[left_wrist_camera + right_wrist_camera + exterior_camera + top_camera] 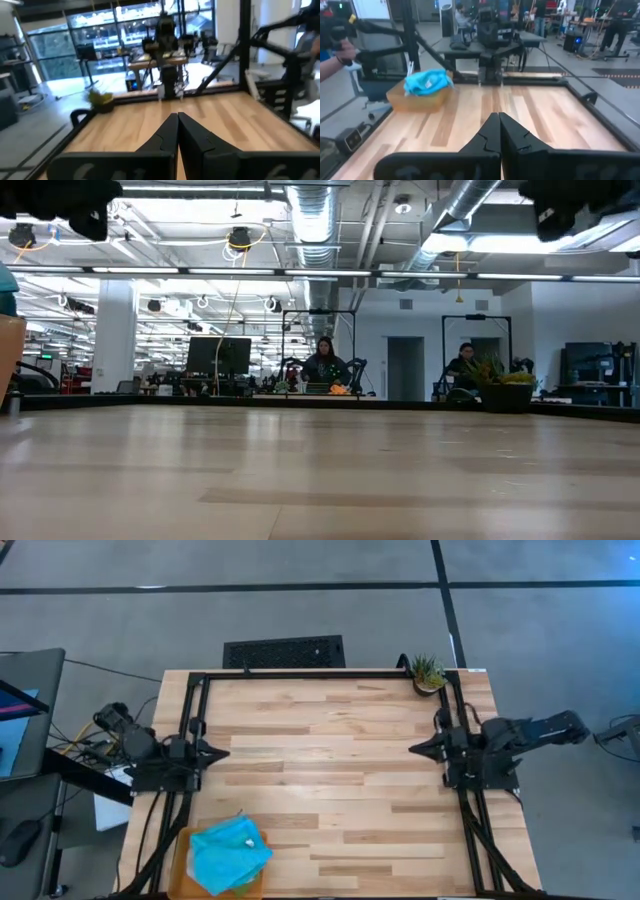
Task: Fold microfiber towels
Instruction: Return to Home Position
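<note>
Towels sit in the orange tray, at a corner of the table on the left arm's side.

High view: the turquoise towel shows, with a bit of green cloth under it. It is loosely bunched on top and overhangs the tray's rim; any other cloths beneath it are hidden. The left gripper rests at the table's left edge and the right gripper at its right edge. Their tips point toward each other, and both are well apart from the tray. A small plant stands at a corner on the right arm's side.

Low view: a sliver of the tray shows at the picture's edge, with a trace of turquoise cloth above it.

Left wrist view: the left gripper has its fingers pressed together with nothing between them.

Right wrist view: the right gripper is likewise closed and empty. Across the table the turquoise towel lies mounded on the tray.

Assessment: the cloth is judged light, soft and limp, and not fragile. It would likely sag and unfold if lifted by a single point. Hold is best taken at a corner or along a folded edge, pinching through all layers, and a wide piece calls for both grippers. Folding appears not to have begun.
</note>
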`<action>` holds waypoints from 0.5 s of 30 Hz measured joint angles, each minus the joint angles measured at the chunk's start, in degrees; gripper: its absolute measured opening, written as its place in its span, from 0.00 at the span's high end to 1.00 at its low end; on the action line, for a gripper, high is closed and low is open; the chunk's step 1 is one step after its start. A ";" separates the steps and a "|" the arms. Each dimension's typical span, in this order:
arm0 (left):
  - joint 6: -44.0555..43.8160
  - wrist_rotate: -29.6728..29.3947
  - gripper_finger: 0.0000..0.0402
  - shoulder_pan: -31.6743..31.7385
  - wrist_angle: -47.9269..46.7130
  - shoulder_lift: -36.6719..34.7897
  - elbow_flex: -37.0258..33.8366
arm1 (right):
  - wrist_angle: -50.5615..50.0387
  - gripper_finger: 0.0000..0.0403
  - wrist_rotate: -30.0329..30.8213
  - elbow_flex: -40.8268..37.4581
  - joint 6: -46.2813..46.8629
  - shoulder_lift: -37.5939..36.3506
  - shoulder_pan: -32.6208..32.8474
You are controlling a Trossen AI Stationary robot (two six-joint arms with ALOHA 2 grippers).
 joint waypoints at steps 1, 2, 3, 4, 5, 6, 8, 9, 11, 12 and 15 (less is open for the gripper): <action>-0.07 1.17 1.00 0.74 0.80 0.23 0.01 | 1.45 0.97 -0.05 -1.36 0.27 -0.25 0.00; 0.22 2.48 1.00 1.32 1.25 0.27 0.04 | 3.00 0.97 0.00 -2.82 0.65 -0.64 0.00; 0.25 3.69 1.00 1.82 1.40 0.23 0.04 | 4.24 0.97 0.10 -4.26 1.01 -1.11 -0.01; 0.26 4.56 1.00 2.26 1.98 0.26 0.04 | 5.37 0.97 0.15 -5.60 1.24 -1.50 -0.14; 0.22 4.91 1.00 2.69 2.33 0.31 0.07 | 6.77 0.97 0.17 -6.89 1.29 -1.88 -0.22; 0.09 4.66 1.00 3.20 2.26 0.31 0.07 | 8.00 0.97 0.17 -8.27 1.29 -2.34 -0.42; -0.09 3.72 1.00 4.29 2.94 0.38 -0.27 | 9.59 0.97 0.17 -10.42 1.25 -3.39 -0.77; 0.81 3.60 1.00 4.95 4.75 0.35 -0.98 | 10.41 0.97 0.18 -11.30 1.20 -4.05 -0.97; 3.98 4.77 1.00 6.39 10.37 0.35 -3.43 | 11.33 0.97 0.18 -13.18 0.82 -5.75 -1.50; 5.58 6.15 1.00 7.13 13.44 0.35 -5.06 | 11.79 0.97 0.17 -13.95 0.76 -6.55 -1.77; 8.09 9.79 1.00 9.60 19.80 0.35 -9.67 | 12.20 0.97 0.16 -16.37 0.79 -9.80 -2.44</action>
